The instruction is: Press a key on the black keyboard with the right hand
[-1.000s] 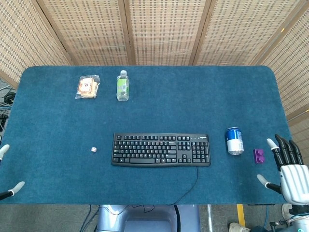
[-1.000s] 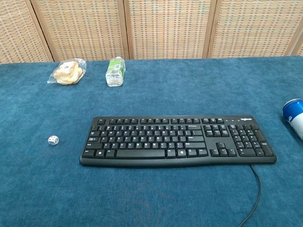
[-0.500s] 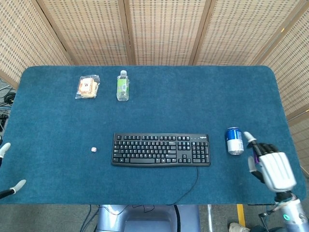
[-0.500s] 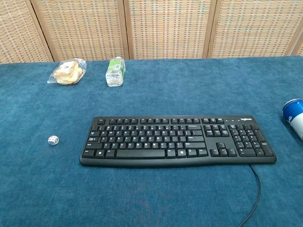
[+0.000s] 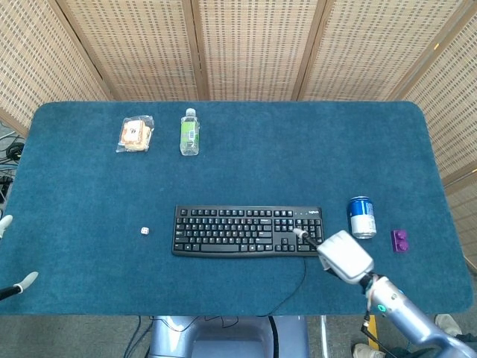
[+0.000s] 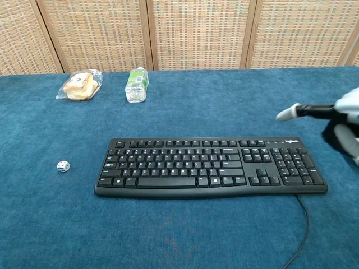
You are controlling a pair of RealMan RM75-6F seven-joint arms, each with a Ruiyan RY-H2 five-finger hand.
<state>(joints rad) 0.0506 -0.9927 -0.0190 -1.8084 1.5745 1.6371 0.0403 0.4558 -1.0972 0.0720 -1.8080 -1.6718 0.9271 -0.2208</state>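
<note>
The black keyboard [image 5: 249, 231] is sitting a bit toward the front edge of the blue table [image 5: 246, 160], roughly centered side to side, long side parallel to that front edge, with its cable [image 5: 293, 287] trailing off toward the front.

The right hand [image 5: 337, 253] is hovering over the keyboard's right end, around the number pad. In the head view one finger is poking out with its pale tip over the left edge of the number pad, and the rest of the hand is looking curled in under the white back shell, with nothing in it. In the chest view that same hand [image 6: 336, 126] is showing at the right edge with the finger stretched out to the left, clearly above the keys and not touching them as far as I can see. How the other fingers are sitting is hard to tell.

The left hand [image 5: 13, 280] is barely peeking in at the front left corner, just a couple of pale fingertips spread apart, empty.

A blue soda can [image 5: 362, 217] is lying on its side just right of the keyboard, and a small purple block [image 5: 400, 240] is lying further right, near the right edge. A white die [image 5: 144, 231] is lying left of the keyboard. Toward the back left, a bagged snack [image 5: 136, 133] and a bottle [image 5: 189, 132] on its side are lying next to each other.
</note>
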